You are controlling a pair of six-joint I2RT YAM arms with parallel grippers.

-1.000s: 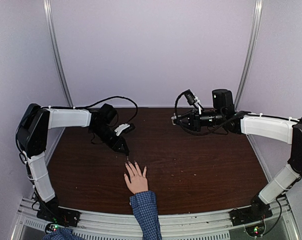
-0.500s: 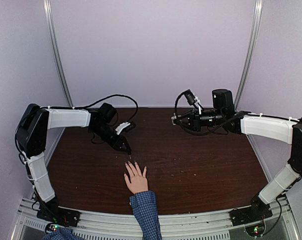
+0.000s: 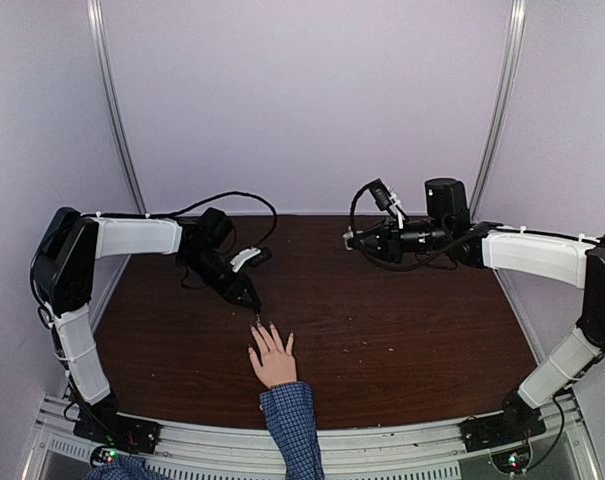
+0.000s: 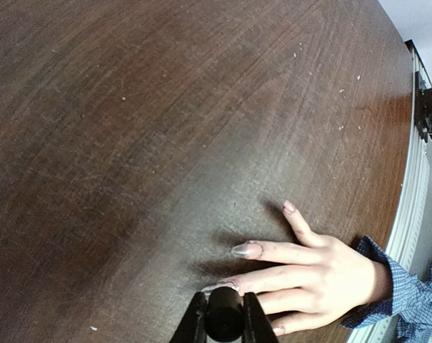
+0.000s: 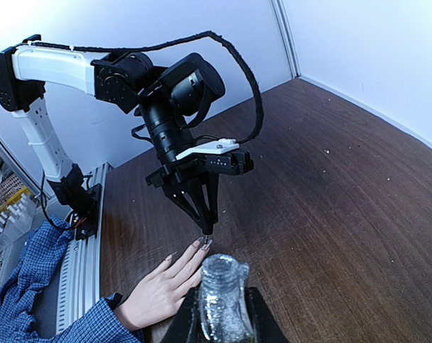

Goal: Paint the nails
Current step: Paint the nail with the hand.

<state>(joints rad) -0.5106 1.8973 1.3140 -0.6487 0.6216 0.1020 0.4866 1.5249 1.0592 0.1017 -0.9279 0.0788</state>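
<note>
A light-skinned hand (image 3: 274, 362) with a blue checked cuff lies flat on the dark wooden table, fingers spread. Its nails (image 4: 248, 250) show in the left wrist view, and also in the right wrist view (image 5: 201, 244). My left gripper (image 3: 250, 297) is shut on a black polish cap (image 4: 224, 318) and points down. The brush tip is right at one fingernail (image 4: 219, 287); the cap hides the brush itself in the left wrist view. My right gripper (image 3: 357, 240) is shut on the open glittery polish bottle (image 5: 221, 296) and holds it in the air at the back right.
The table's near edge has a metal rail (image 3: 382, 450) where the arm bases are bolted. The person's sleeve (image 3: 292, 425) crosses that edge. A black cable (image 3: 232, 197) loops behind the left arm. Purple walls close in the back and sides.
The left gripper has shifted slightly over the fingertips and come back close to the same nail. The hand and the right arm have not moved.
</note>
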